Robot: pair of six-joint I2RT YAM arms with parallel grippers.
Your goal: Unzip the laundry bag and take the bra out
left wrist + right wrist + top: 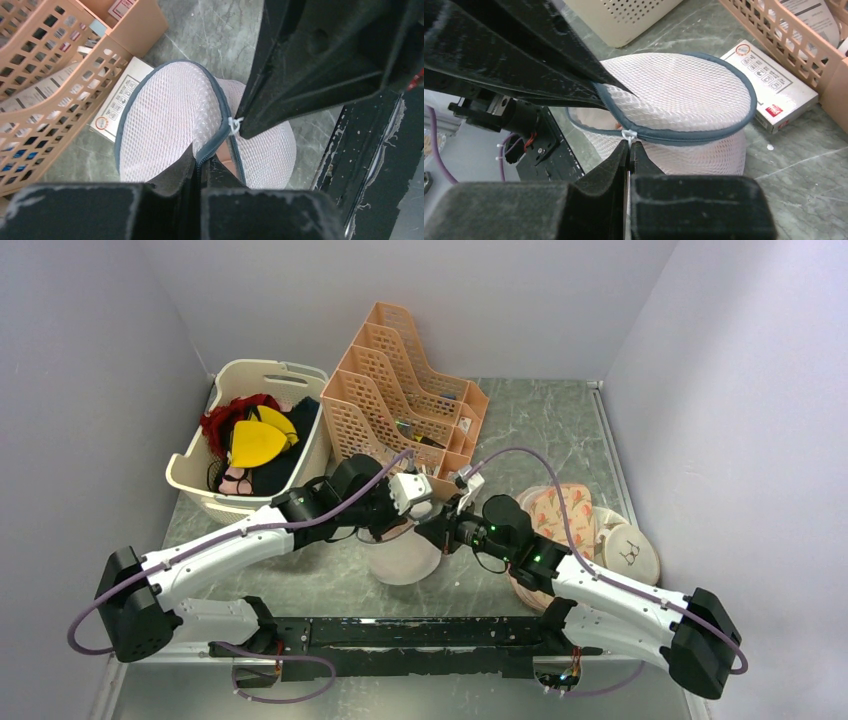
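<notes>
Two grippers meet over the laundry bag (405, 560), which stands on the table (540, 420) between the arms, just beside the peach rack (400, 390). Our left gripper (197, 161) is clamped on the bag's grey trim (724, 131); our right gripper (629, 146) pinches the white zip pull (627, 134). The zip stands partly undone, and a pale pink patch (226, 166) shows in the gap. A small white box (769, 82) lies just beside the bag. It bears pictograms and a red round mark, but we cannot read its writing.
</notes>
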